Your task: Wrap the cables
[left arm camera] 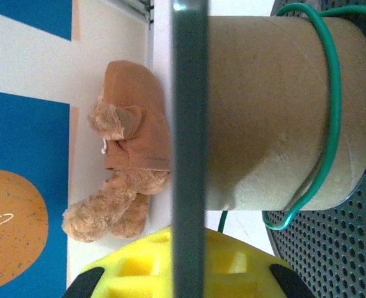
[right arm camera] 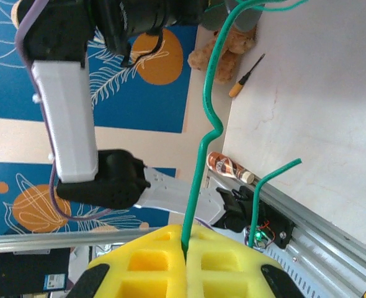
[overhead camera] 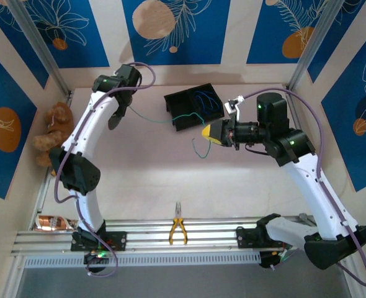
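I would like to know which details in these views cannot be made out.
Left wrist view: a blurred dark bar covers part of the cardboard tube; the green cable has turns that run off the right edge.
Top view: the blue cables in the black tray are too small to count.
Right wrist view: the top edge cuts off the green cable's far end.

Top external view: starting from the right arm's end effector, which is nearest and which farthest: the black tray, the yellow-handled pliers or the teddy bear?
1. Black tray: just beyond the right end effector, towards the far wall.
2. Yellow-handled pliers: on the near rail, at the centre.
3. Teddy bear: at the far left edge, behind the left arm.
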